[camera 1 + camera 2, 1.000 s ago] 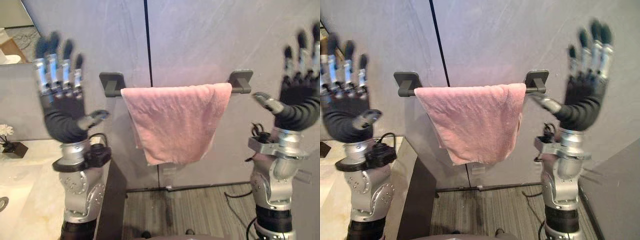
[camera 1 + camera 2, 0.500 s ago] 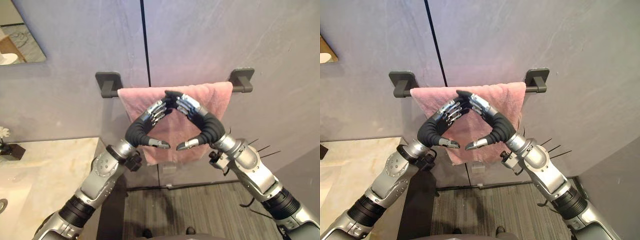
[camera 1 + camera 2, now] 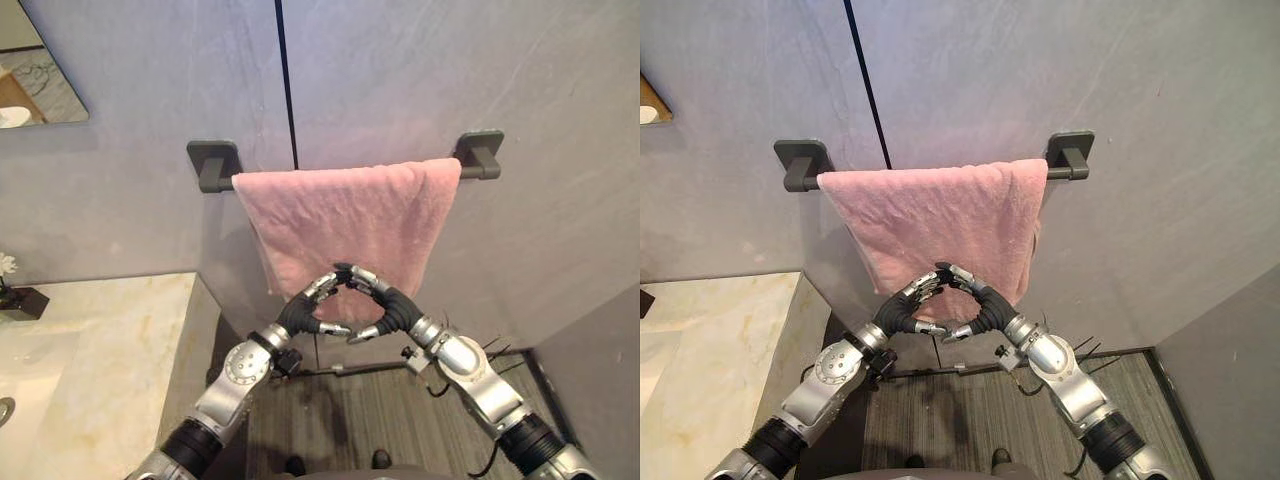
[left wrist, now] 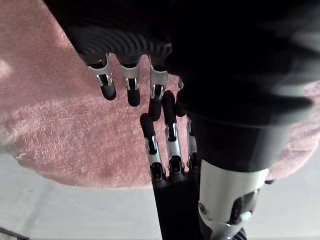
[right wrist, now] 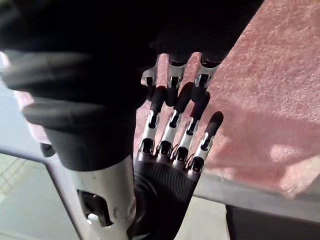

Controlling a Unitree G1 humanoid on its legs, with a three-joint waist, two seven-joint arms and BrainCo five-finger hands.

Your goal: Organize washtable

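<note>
Both spread, we see the left robot hand (image 3: 298, 314) and right robot hand (image 3: 392, 308) touching fingertips before the hanging pink towel (image 3: 345, 210)

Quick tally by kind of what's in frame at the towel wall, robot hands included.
Pink terry towel: 1
Dark grey metal towel bar: 1
Robot hand: 2, the left robot hand and the right robot hand
Cream marble countertop: 1
White flower in a dark box: 1
Wall mirror: 1
Total: 7
</note>
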